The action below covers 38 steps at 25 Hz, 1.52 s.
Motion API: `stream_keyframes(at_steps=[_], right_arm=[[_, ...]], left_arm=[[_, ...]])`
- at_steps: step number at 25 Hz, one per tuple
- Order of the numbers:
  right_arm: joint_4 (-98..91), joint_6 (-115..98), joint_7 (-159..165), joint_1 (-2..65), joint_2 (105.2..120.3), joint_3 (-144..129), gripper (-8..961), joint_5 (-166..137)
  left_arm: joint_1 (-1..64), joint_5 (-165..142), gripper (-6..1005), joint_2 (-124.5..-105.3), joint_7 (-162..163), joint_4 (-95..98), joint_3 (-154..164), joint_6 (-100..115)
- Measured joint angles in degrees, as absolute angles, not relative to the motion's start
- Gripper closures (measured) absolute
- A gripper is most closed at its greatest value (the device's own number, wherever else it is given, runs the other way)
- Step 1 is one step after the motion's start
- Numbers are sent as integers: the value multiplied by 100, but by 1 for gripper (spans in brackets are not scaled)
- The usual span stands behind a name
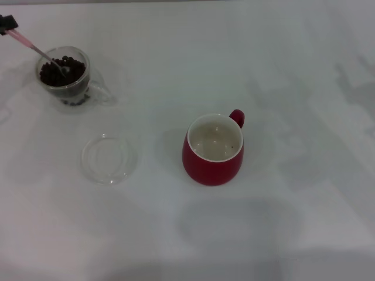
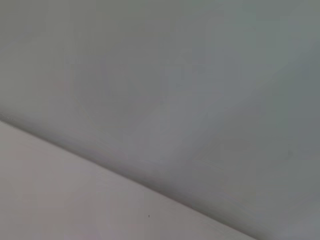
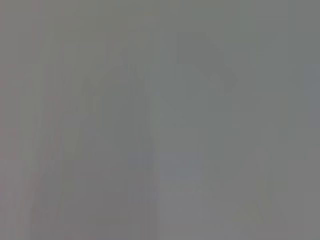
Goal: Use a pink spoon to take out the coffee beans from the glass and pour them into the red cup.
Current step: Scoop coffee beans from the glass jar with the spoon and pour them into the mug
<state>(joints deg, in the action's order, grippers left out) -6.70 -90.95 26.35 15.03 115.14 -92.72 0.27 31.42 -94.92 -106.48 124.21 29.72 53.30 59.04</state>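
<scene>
In the head view the glass (image 1: pixel 65 79) stands at the far left, holding a heap of dark coffee beans (image 1: pixel 61 71). The pink spoon (image 1: pixel 41 52) slants down into it, its metal bowl among the beans. My left gripper (image 1: pixel 8 24) shows only as a dark tip at the left edge, shut on the spoon's pink handle end. The red cup (image 1: pixel 213 150) stands near the middle, its cream inside showing no beans I can make out, its handle to the far right. My right gripper is out of view. Both wrist views show only plain surface.
A flat shallow clear glass dish (image 1: pixel 110 158) lies on the white table (image 1: pixel 281 70) between the glass and the red cup, nearer the front.
</scene>
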Motion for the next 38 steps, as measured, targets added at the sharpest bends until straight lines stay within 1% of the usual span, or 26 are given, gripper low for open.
stream_keyframes(at_steps=[10, 11, 15, 22, 28, 38], right_arm=[[-676, -9001, 2607, 1547, 11514, -9273, 338, -9], [-676, -8986, 2606, 1552, 11514, -9274, 338, -12], [-677, -8960, 2604, 1560, 11514, -9281, 338, -17], [-669, -8933, 2601, 1557, 11506, -9268, 339, 22], [-676, -8851, 2581, 1585, 11505, -9254, 339, 34], [-672, -8625, 2574, 1716, 11498, -9254, 339, 36]], left_arm=[[3013, -9474, 863, -10798, 12421, 2751, 4909, 5900], [2934, -9393, 863, -10851, 12420, 2737, 4793, 5905], [2804, -9193, 864, -10907, 12423, 2719, 4751, 5907], [2689, -8554, 864, -10934, 12421, 2314, 4739, 5921], [2527, -7950, 864, -10994, 12423, 2108, 4737, 5950], [2422, -7602, 863, -11014, 12448, 1972, 4737, 6362]])
